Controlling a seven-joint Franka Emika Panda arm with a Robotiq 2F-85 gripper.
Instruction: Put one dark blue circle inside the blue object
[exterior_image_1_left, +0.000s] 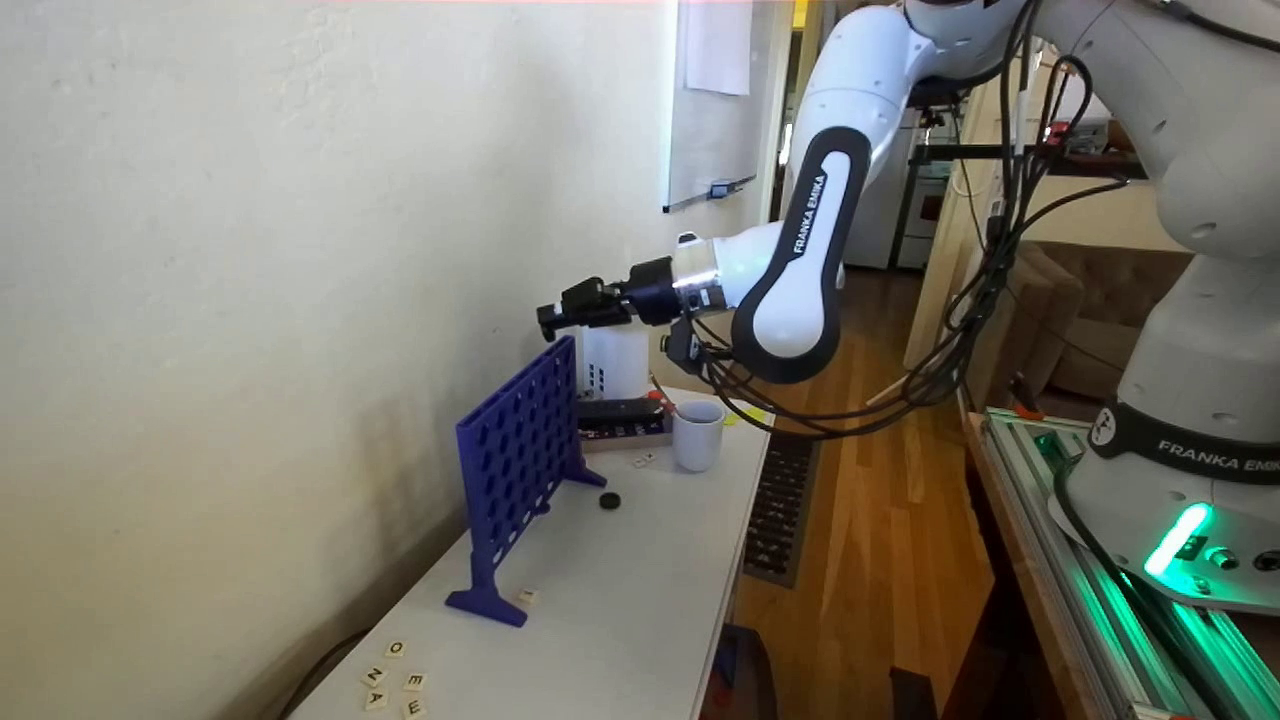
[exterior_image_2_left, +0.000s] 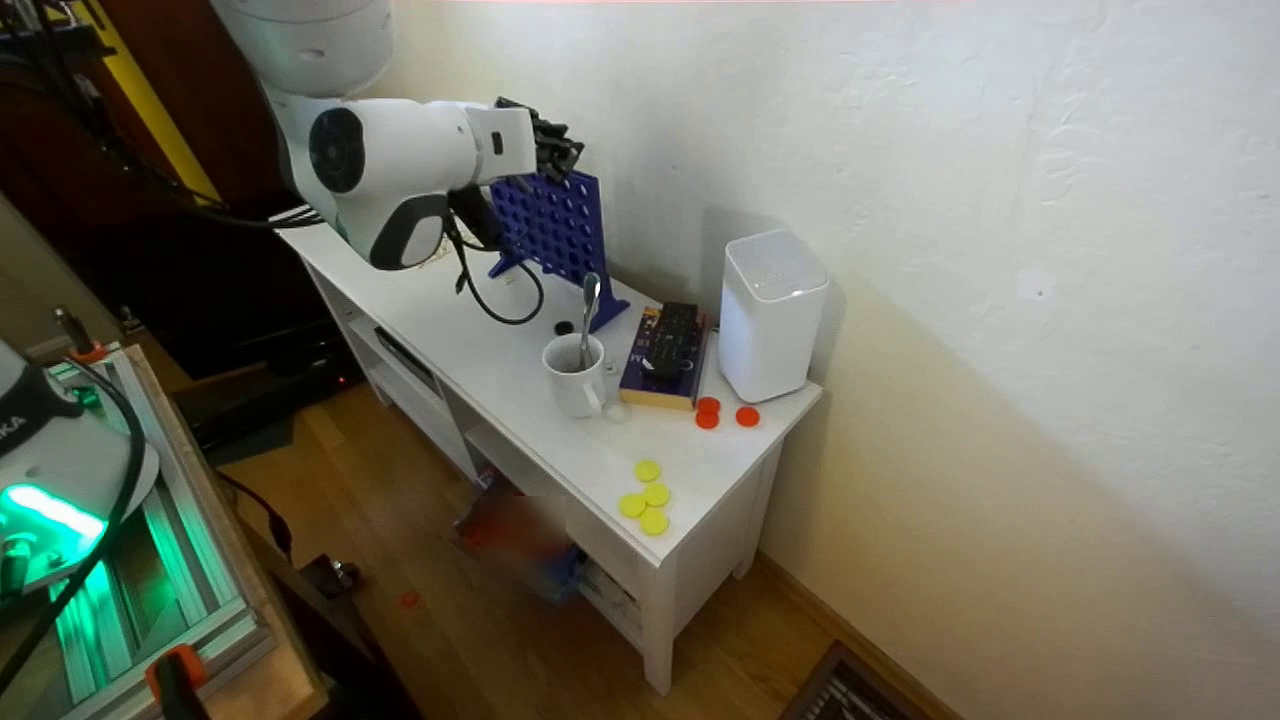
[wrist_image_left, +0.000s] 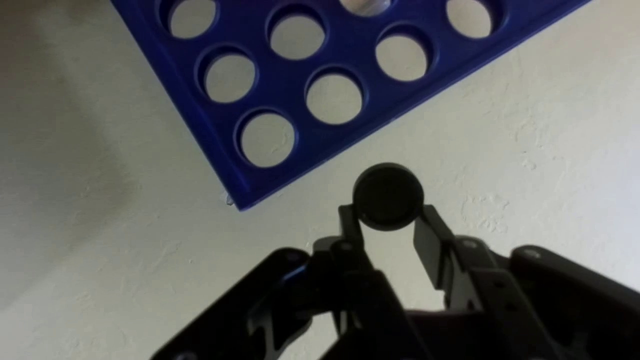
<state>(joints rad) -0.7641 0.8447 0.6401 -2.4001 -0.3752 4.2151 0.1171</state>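
The fingers (wrist_image_left: 431, 240) grip a dark disc (wrist_image_left: 388, 196), which is pinched at its two sides by their very tips. In the wrist view the disc shows its round face and reaches a little beyond the tips; its colour looks almost black there. The disc is outside the rack (wrist_image_left: 350, 45): in the same view it is beside the edge of the blue panel, near to a corner, and a strip of wall (wrist_image_left: 500, 175) is visible between the two. In both exterior views the fingers are above the rack, near one upper corner; whether they touch it, I cannot tell from there.

The rack stands upright on the white tabletop (exterior_image_1_left: 630, 600). A second dark disc (exterior_image_1_left: 610, 500) lies flat on the tabletop, near one foot of the rack. Towards that same end stands a white cup (exterior_image_2_left: 573, 380) with a spoon (exterior_image_2_left: 589, 305) in it, and next to the cup is a book (exterior_image_2_left: 637, 368) with a remote (exterior_image_2_left: 673, 340) lying on top. A tall white box (exterior_image_2_left: 770, 325) stands just beside the book. Three red discs (exterior_image_2_left: 747, 416) and four yellow discs (exterior_image_2_left: 654, 521) lie nearer to this end. At the opposite end, some letter tiles (exterior_image_1_left: 396, 648) are scattered, and a single tile (exterior_image_1_left: 527, 595) lies near the rack's other foot.
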